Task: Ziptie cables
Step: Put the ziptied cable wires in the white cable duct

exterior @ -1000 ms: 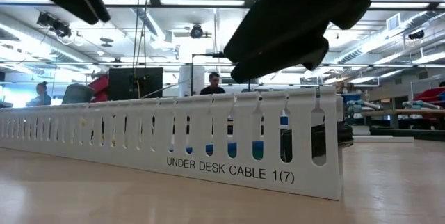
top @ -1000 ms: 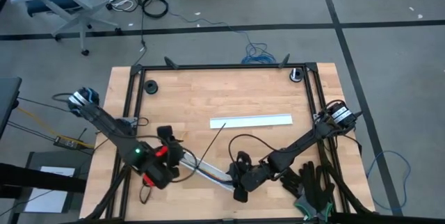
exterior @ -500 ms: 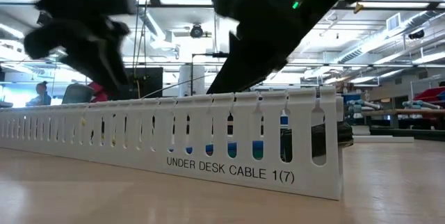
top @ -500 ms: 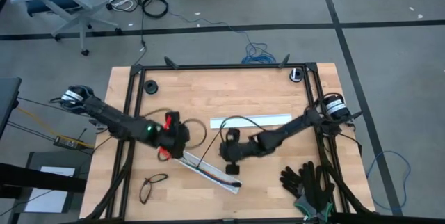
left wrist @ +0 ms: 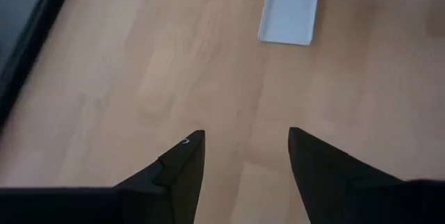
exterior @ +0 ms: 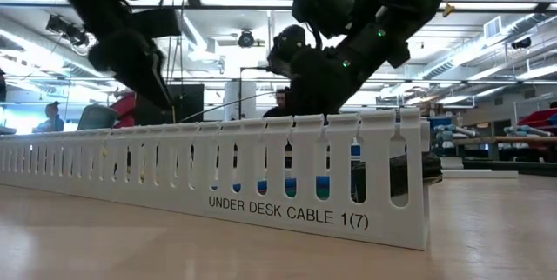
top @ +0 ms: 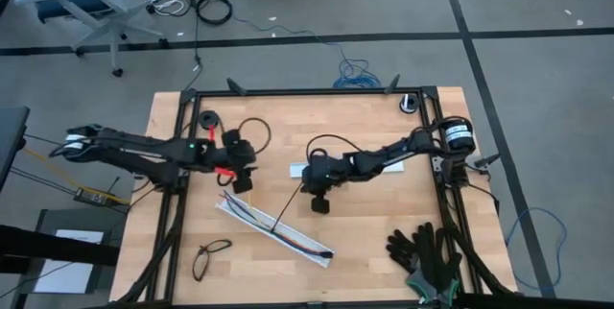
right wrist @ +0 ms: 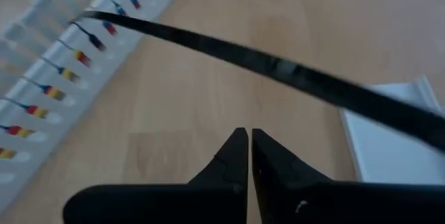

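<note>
Left gripper [top: 241,182] first: found hovering over the worktop's [top: 374,127] left half, fingers [left wrist: 182,165] spread, nothing between them. Found right gripper [top: 320,204] above mid-worktop, fingers [right wrist: 236,156] pressed together; could not tell whether anything was pinched. Logged slotted white rail [top: 321,254] lying diagonally near the front edge, the cables [top: 251,215] inside it, coloured wires showing through its slots. Noted second rail [top: 369,166] flat just right of the worktop's centre, behind the right arm. Saw black gloves [top: 427,249] at front-right corner, eyeglasses [top: 211,254] front-left. Marked thin black strip [top: 288,205] running from beside the right gripper to the slotted rail.
</note>
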Controlling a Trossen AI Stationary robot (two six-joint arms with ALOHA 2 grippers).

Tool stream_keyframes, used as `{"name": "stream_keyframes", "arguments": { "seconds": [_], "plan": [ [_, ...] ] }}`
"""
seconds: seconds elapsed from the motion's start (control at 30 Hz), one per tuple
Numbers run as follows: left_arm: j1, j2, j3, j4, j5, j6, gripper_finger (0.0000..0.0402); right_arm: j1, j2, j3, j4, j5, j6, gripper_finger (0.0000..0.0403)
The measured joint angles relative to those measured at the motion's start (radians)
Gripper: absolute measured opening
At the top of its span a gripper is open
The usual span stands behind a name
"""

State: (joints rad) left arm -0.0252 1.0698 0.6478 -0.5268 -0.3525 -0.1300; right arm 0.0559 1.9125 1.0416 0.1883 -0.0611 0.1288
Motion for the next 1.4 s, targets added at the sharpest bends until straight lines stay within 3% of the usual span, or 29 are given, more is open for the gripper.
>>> {"name": "stream_keyframes", "arguments": {
  "seconds": [0.1, 0.27, 0.47, 0.73, 0.87, 1.1, 1.4],
  "plan": [
    [-0.019, -0.072, -0.002, -0.044, -0.004, -0.127, 0.0181, -0.006, 0.0, 0.019, 0.0, -0.041, -0.024, 0.0002],
    [-0.071, -0.133, -0.001, -0.165, -0.106, -0.386, 0.0181, -0.009, -0.001, 0.052, -0.001, -0.071, -0.068, 0.0002],
    [-0.154, -0.107, -0.001, -0.31, -0.125, -0.67, 0.0181, -0.036, -0.013, 0.091, -0.051, -0.071, -0.108, 0.0001],
    [-0.302, -0.092, -0.001, -0.474, -0.155, -0.999, 0.0181, -0.118, -0.163, 0.129, -0.164, -0.036, -0.19, 0.0],
    [-0.395, -0.092, -0.001, -0.516, -0.157, -1.145, 0.0181, -0.141, -0.169, 0.194, -0.211, -0.038, -0.232, 0.0],
    [-0.564, -0.079, -0.001, -0.592, -0.168, -1.373, 0.0181, -0.121, 0.005, 0.36, -0.292, -0.152, -0.256, 0.0],
    [-0.706, -0.065, 0.001, -0.599, -0.104, -1.479, 0.0181, -0.087, 0.253, 0.541, -0.306, -0.242, -0.246, 0.0]
  ]
}}
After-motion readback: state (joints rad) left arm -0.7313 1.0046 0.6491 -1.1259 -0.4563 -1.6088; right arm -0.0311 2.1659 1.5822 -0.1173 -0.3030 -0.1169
